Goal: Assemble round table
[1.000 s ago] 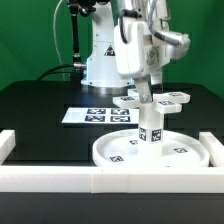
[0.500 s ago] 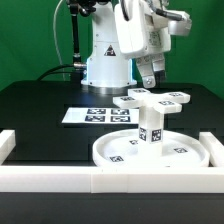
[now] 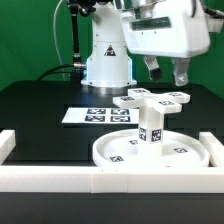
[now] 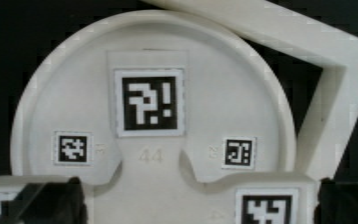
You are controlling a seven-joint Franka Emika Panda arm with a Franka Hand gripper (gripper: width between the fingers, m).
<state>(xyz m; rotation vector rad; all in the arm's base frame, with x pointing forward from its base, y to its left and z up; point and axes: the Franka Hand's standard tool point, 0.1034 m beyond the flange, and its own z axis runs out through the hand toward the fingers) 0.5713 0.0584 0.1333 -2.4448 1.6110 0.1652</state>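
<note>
Exterior view: large rimmed disc [image 3: 150, 150] lower center, leg [image 3: 150, 124] upright on it, cross-shaped foot piece [image 3: 152, 98] on top. Gripper [image 3: 166, 70] upper right, empty, open. Risk: foot maybe unscrewed; a bump could tip it.

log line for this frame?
state: leg upright on disc | foot atop leg | gripper raised, clear of parts, empty | jaws: open | marker board behind disc
</note>
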